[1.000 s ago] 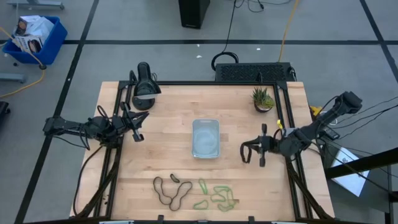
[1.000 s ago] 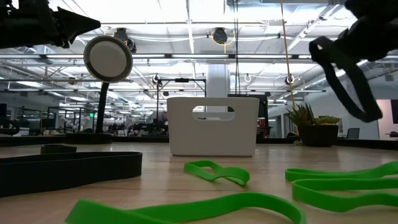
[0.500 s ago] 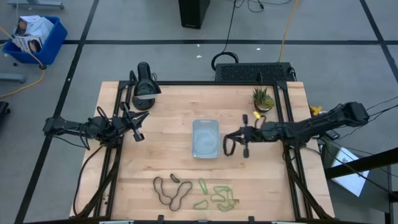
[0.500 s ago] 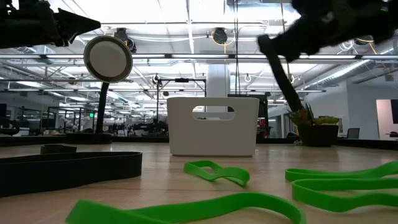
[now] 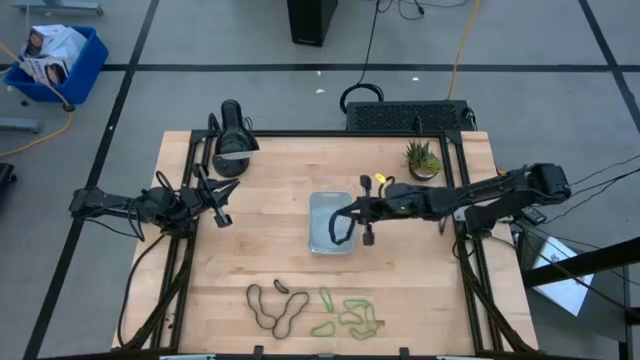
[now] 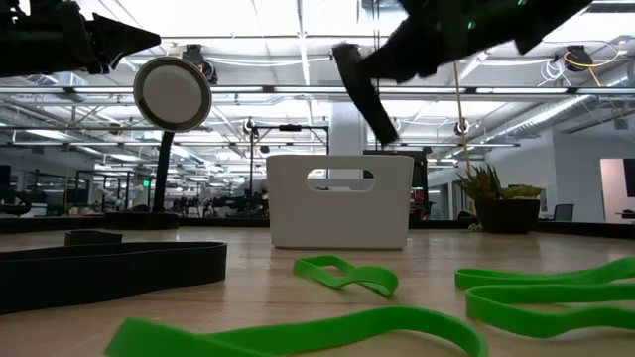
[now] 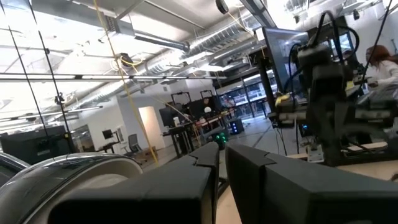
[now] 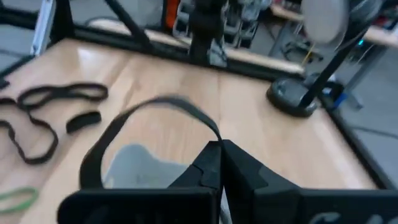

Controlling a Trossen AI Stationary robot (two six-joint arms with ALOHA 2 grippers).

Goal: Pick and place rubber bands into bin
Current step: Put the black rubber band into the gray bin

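Note:
My right gripper reaches in from the table's right and is shut on a dark rubber band above the clear bin. In the low view the band hangs above the bin's rim. More dark bands and green bands lie flat on the table near its front edge, the green ones also in the low view. My left gripper is shut and empty over the table's left edge. My right gripper pinches one spot of the dark band's loop between its two shut fingers, which come about level from the table's right. The band's open loop stands out beyond the fingertips, lifted clear over the bin.
A round black lamp stands at the far left of the table and a potted plant at the far right. Black frame rails run along both sides. A blue crate sits on the floor beyond.
My right gripper has gone from near the table's right edge toward its left, carrying the dark band, and now stands over the bin. The band has stayed clear of the table the whole way.

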